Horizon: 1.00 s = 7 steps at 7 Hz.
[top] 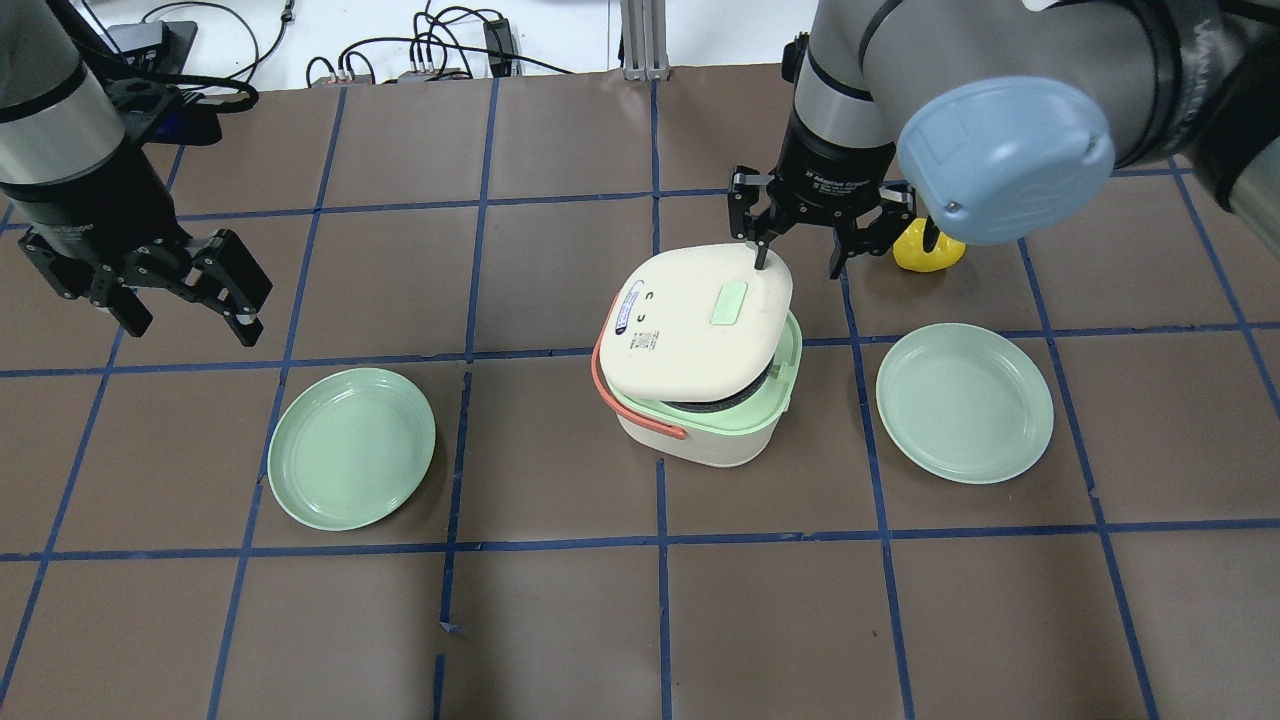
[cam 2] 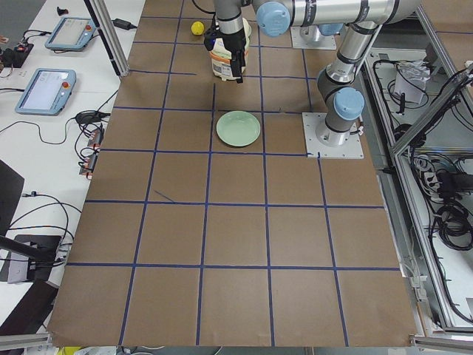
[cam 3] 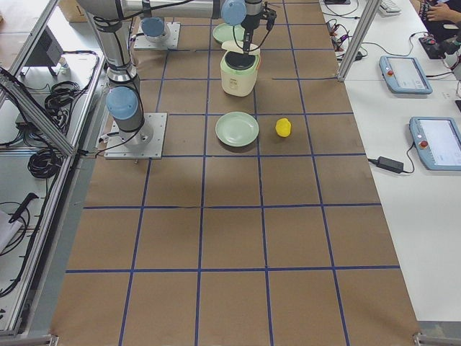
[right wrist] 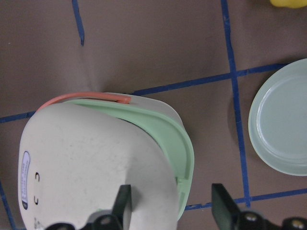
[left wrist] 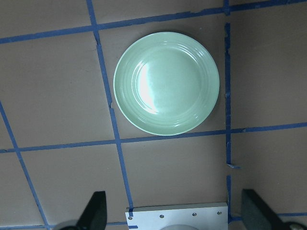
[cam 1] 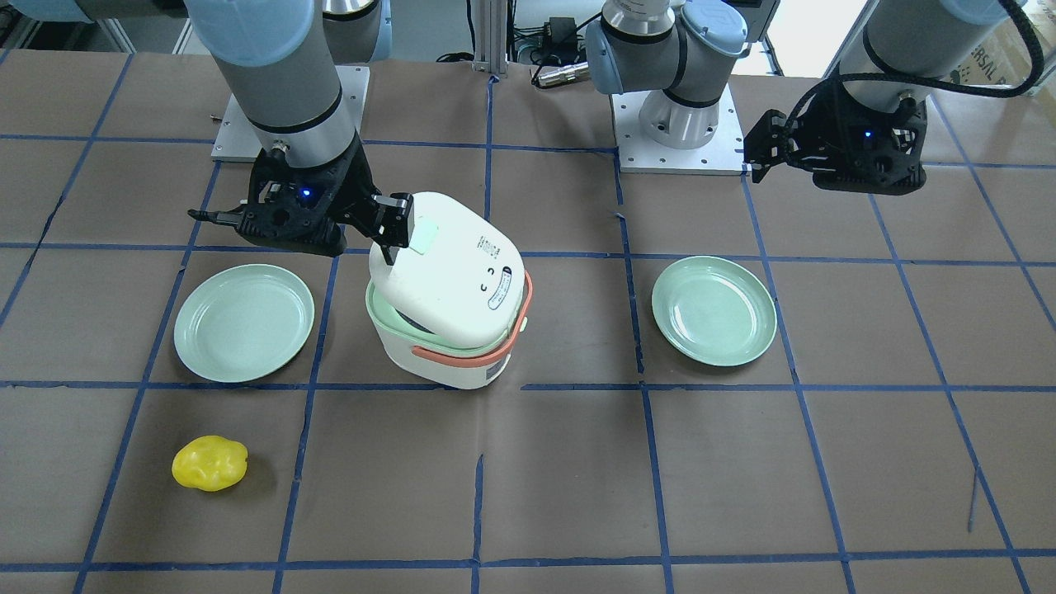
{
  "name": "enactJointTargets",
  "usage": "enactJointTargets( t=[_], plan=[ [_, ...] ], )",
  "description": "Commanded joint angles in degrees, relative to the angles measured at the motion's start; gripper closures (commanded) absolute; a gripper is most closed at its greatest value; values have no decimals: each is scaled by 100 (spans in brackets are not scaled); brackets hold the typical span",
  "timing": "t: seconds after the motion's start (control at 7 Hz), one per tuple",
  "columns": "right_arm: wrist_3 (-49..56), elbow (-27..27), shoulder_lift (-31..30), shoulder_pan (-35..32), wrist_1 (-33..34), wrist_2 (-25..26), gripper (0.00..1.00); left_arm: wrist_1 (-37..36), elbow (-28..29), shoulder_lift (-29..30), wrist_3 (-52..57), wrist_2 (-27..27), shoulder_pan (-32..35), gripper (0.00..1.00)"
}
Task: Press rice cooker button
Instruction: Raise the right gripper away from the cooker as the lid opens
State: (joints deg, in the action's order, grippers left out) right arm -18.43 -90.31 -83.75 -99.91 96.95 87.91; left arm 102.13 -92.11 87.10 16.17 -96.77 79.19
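Right gripper: opened wide, one tip at the lid edge.
Rice cooker: just beneath it, lid tilted up.
Left gripper: opened, well apart.

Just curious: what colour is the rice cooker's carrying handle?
Orange-pink; the handle shows best in the exterior front-facing view.

1. The front view looks steeply down from across the table; the base sits at top centre.
2. The overhead view looks forward and down from behind the base, sharing the cooker mid-frame.
3. Both side views look along the table from afar, cooker near the top.
4. The left wrist view looks straight down on a plate; the right is close over the cooker.
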Motion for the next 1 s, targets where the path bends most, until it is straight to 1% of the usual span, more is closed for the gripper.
enactJointTargets(
  t=[0.0, 0.29, 0.43, 0.57, 0.86],
  plan=[
    [471, -4, -202, 163, -18, 147, 0, 0, 0, 0, 0, 0, 0, 0],
    [979, -57, -291, 471, -27, 121, 0, 0, 0, 0, 0, 0, 0, 0],
    [1043, -57, -343, 533, -36, 129, 0, 0, 0, 0, 0, 0, 0, 0],
    [1061, -92, -483, 534, -45, 121, 0, 0, 0, 0, 0, 0, 0, 0],
    [1376, -119, -520, 516, -27, -11, 0, 0, 0, 0, 0, 0, 0, 0]
  ],
)
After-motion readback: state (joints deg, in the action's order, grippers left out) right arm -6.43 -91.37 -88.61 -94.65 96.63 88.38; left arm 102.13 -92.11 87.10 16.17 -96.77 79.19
